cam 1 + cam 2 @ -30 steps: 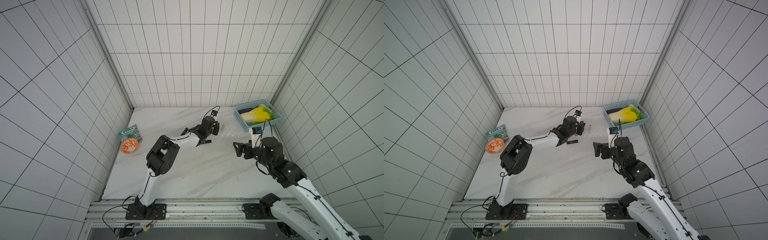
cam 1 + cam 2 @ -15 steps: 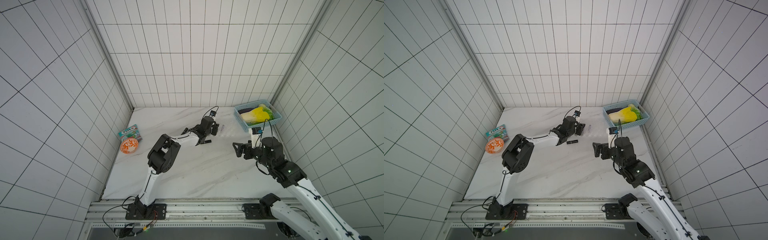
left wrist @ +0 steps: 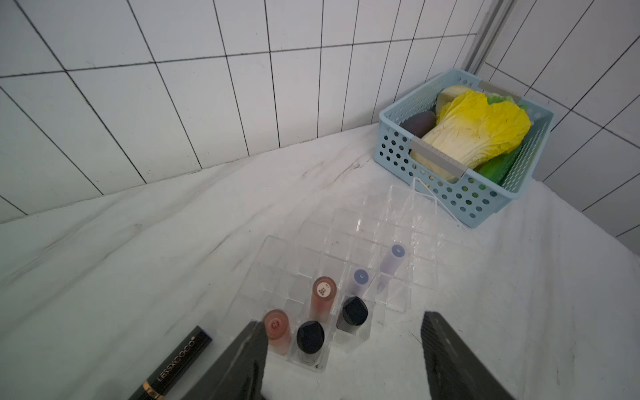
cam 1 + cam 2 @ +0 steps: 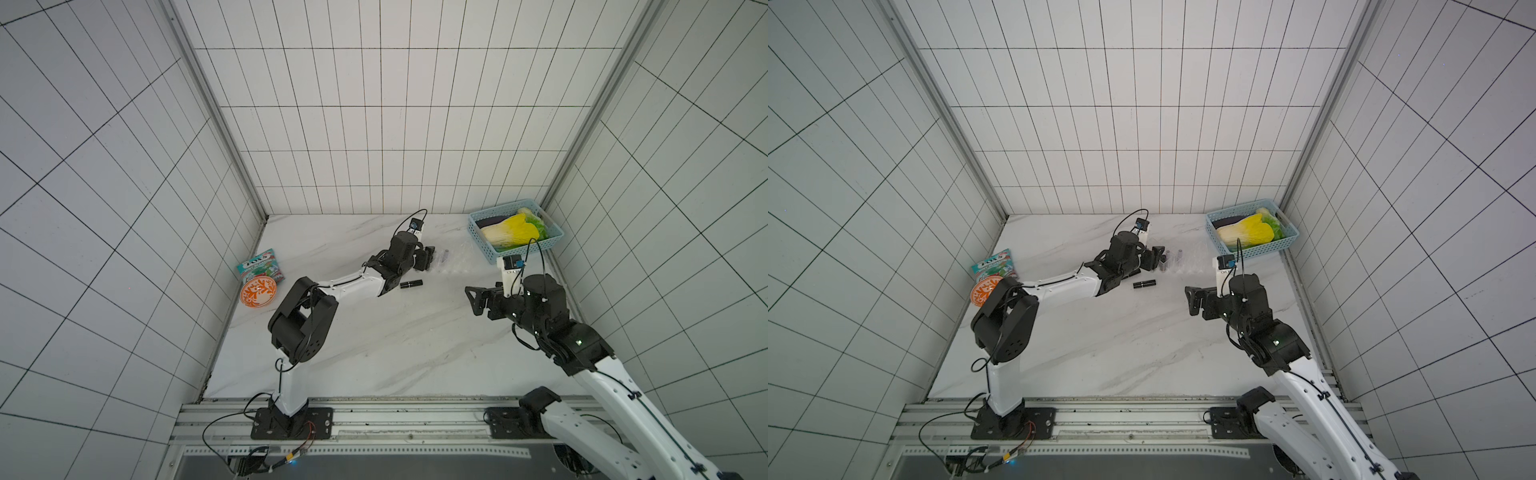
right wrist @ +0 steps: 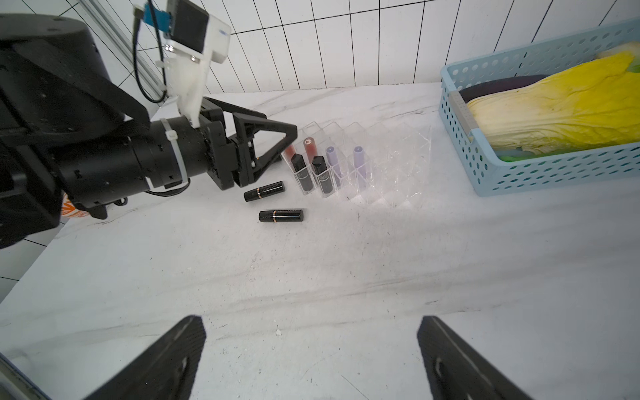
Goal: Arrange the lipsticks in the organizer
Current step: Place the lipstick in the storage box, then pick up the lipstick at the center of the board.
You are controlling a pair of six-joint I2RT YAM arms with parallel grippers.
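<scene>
The left gripper (image 3: 343,322) has its jaws apart and grips nothing. They straddle the near end of the organizer (image 3: 381,221), one finger (image 3: 242,360) just beside a pinkish tube. The organizer is a clear, hard plastic rack of square slots. It sits toward the back of the table (image 5: 346,277), near the basket (image 5: 460,145) but apart from it. Six lipsticks (image 3: 353,311) stand upright in the slots at the gripper's end: two with faceted black caps, two pinkish translucent, two lavender.

Two more, glossy black cylinders with a thin gold band, lie flat on the marble. One (image 5: 264,191) is just beside the rack under the left gripper; the other (image 5: 281,215) lies a little nearer the front.

The right gripper (image 5: 311,322) hangs wide open and empty over bare, grey-veined marble, with open table between it and the rack.

The perforated light-blue basket sits in the far right corner and holds a yellow cabbage (image 3: 478,128). An orange patterned bowl (image 4: 257,293) and a packet (image 4: 259,266) sit by the left wall, well apart from the rack.
</scene>
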